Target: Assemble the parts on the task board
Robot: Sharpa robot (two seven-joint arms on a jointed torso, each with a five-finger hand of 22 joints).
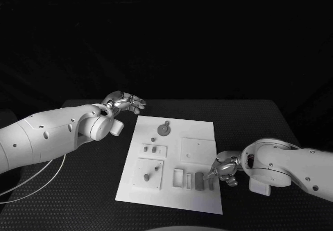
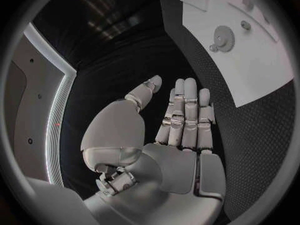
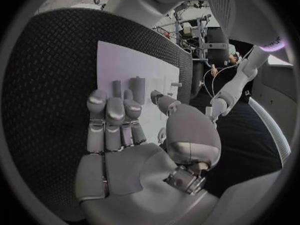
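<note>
White plastic makes up the task board (image 1: 196, 144), which lies flat in the middle of the black table (image 1: 83, 192), its long sides running away from the robot. Much on it is hard to read from the head view: the parts are small and grey, and their exact shapes cannot be made out. One round, gear-like part (image 1: 163, 129) lies near the board's far edge with a tiny piece just beyond it; in the left wrist view the same gear (image 2: 224, 35) shows its toothed rim. Below it sits a small panel with two short upright pieces (image 1: 154, 149), then a square panel carrying two pegs (image 1: 147, 177). A plain square plate (image 1: 198, 150) lies on the board's right half. Along the near edge stand about four slim pieces in a row (image 1: 193, 181), two hollow frames and then solid blocks; the rightmost ones are partly covered by the right hand (image 1: 223, 169), so the count is uncertain. That hand hovers at the board's near right edge, fingers held side by side and extended toward the blocks in the right wrist view; whether they touch a block cannot be told. The left hand (image 1: 125, 103) hovers off the board's far left corner, fingers straight and close together, thumb apart, holding nothing.
</note>
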